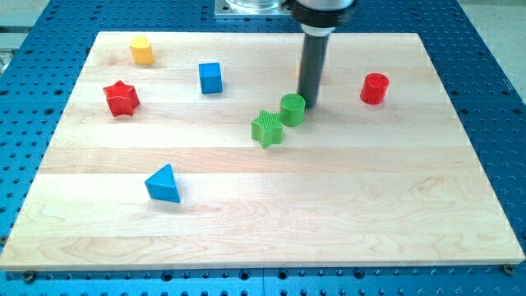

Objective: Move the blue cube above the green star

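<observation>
The blue cube (210, 78) sits on the wooden board (370, 197) toward the view's upper left. The green star (266, 128) lies near the board's middle, below and to the right of the cube. A green cylinder (292, 108) touches the star's upper right. My tip (310, 106) rests on the board just right of the green cylinder, well to the right of the blue cube. The dark rod rises from there to the view's top.
A yellow block (142, 51) sits at the upper left. A red star (121, 99) lies at the left. A red cylinder (374, 88) stands at the right. A blue triangle (163, 184) lies at the lower left. Blue perforated table surrounds the board.
</observation>
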